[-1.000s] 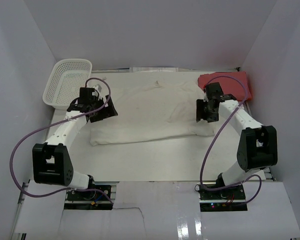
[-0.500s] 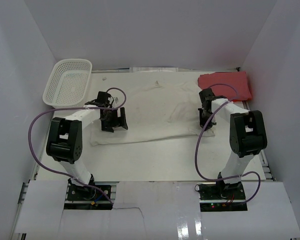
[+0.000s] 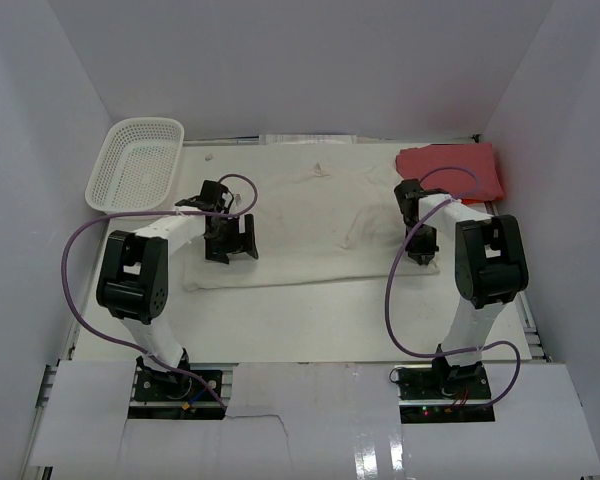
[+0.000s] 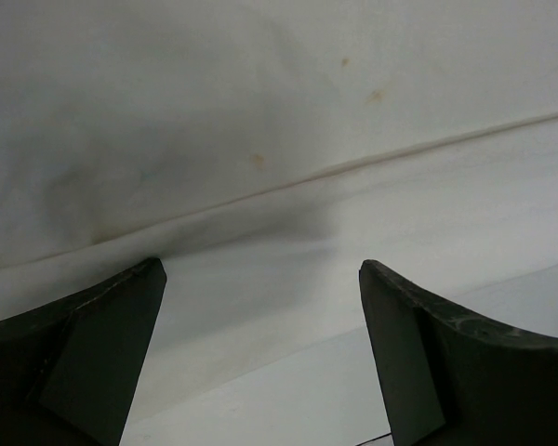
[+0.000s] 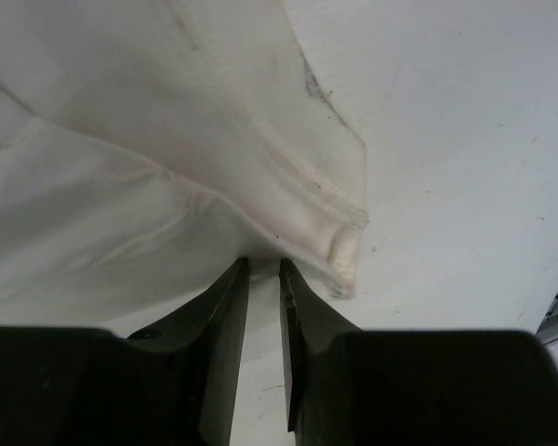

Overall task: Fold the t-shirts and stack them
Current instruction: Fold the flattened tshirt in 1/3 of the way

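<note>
**A:** What's laid out on the desk (image 3: 310,320) right now?

**B:** The cream-white t-shirt (image 3: 310,215) is spread across the middle (a few faint stains can be seen on it). The red t-shirt (image 3: 460,168) is parked at the far right corner, and the white mesh basket (image 3: 130,175) at the far left.

**A:** And the fingers?

**B:** The left fingers (image 4: 93,344) are held wide open over the cream shirt's near-left edge. The right fingers (image 5: 219,316) are nearly closed, with that shirt's right hem just beside the tips.
</note>
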You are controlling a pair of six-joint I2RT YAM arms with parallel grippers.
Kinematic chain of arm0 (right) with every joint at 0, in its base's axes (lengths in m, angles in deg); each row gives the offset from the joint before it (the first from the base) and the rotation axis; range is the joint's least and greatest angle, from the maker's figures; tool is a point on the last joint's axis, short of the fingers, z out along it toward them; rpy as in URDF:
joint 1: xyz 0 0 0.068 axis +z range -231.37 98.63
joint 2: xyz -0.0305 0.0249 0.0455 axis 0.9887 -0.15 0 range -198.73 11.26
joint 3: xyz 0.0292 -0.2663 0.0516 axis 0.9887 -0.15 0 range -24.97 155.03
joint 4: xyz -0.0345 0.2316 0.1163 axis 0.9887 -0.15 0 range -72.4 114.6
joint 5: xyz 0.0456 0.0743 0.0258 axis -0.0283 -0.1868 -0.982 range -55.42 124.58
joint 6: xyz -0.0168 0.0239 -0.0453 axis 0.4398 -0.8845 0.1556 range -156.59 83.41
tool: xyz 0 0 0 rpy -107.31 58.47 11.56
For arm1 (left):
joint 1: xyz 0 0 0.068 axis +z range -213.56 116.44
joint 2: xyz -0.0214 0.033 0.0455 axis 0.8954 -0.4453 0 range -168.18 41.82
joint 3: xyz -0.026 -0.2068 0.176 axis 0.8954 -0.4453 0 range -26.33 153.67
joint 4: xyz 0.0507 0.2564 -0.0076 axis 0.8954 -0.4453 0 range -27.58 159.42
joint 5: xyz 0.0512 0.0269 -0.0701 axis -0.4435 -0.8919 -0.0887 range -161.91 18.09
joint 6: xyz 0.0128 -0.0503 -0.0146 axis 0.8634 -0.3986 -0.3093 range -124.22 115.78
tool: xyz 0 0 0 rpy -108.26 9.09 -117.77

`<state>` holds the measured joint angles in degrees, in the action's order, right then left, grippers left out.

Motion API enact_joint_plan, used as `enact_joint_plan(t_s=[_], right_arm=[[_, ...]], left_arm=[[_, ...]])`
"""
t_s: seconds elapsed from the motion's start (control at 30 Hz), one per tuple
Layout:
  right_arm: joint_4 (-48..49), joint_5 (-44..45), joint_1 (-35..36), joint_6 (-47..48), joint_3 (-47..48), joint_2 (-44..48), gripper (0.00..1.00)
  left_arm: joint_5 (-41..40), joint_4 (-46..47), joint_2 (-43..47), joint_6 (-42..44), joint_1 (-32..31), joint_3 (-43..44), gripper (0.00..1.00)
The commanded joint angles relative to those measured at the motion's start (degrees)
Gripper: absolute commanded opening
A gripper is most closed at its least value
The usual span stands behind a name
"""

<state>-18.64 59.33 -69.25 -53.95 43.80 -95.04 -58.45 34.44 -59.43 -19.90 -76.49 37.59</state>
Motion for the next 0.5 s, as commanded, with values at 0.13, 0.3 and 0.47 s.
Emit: enact_joint_plan(t_s=[0.13,0.3,0.47], right_arm=[[-5.2,3.5,-1.6,-0.9,0.6,3.1,0.33],[-5.0,-3.9,1.2,0.3,9.4,7.1,0.43],[-3.2,-9.7,6.1,1.4,16.6,4.0,0.46]], left_arm=[[-3.1,-2.4,-0.8,0.1,-0.6,-0.7,0.98],[-1.6,-4.8,4.3,-1.5,-1.8,2.3,0.98],[-1.7,-5.6,8.8,-4.0,-3.8,4.8,0.98]])
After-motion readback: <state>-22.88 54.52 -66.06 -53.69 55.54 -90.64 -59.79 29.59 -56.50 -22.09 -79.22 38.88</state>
